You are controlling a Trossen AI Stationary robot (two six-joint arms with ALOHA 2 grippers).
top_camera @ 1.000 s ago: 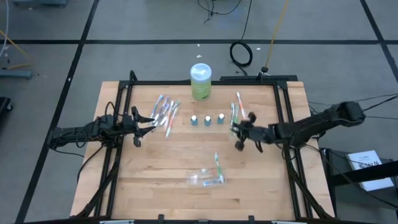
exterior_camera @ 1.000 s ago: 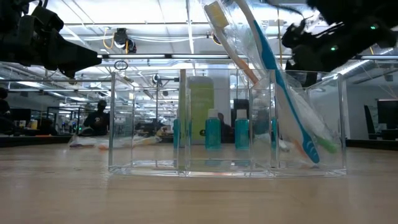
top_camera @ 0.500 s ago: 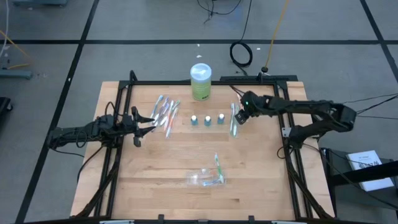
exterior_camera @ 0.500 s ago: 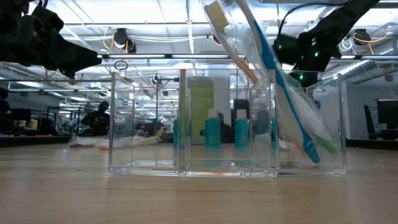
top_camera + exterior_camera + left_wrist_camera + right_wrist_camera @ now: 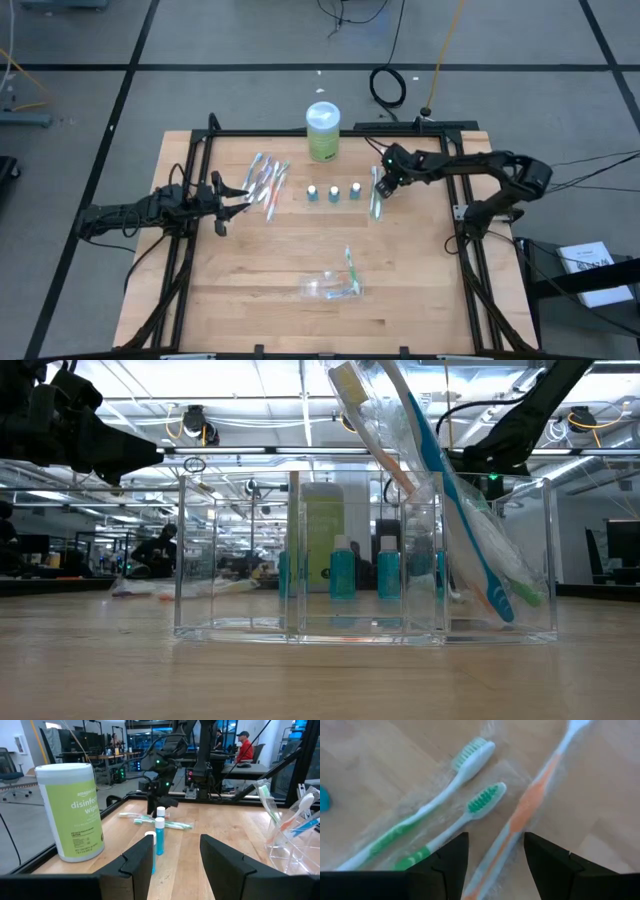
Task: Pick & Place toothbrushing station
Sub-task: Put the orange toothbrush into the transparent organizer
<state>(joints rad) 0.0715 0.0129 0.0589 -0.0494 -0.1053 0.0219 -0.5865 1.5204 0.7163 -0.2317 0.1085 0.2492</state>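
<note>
Three toothbrushes, two green (image 5: 470, 810) and one orange (image 5: 530, 805), lie flat on the wooden table at the far right (image 5: 377, 192). My right gripper (image 5: 495, 870) (image 5: 386, 183) is open just above them, a finger on either side of the orange one. A second pile of toothbrushes (image 5: 267, 180) lies at the far left. My left gripper (image 5: 240, 193) (image 5: 177, 865) is open and empty beside that pile. Three small blue tubes (image 5: 334, 191) (image 5: 159, 836) stand upright between the piles. A clear plastic holder (image 5: 333, 287) (image 5: 360, 560) near the front holds several toothbrushes (image 5: 450, 510) leaning in one compartment.
A green wipes canister (image 5: 322, 132) (image 5: 70, 810) stands at the far edge behind the tubes. A black frame rail (image 5: 462, 190) runs along the table's sides. Bare wood (image 5: 270, 250) lies between the tubes and the holder. A person (image 5: 244, 747) sits in the room beyond.
My right gripper has gone from the middle right of the table toward the far edge and now hangs over the right toothbrush pile, its arm folded back. The left arm and all the things have kept still.
</note>
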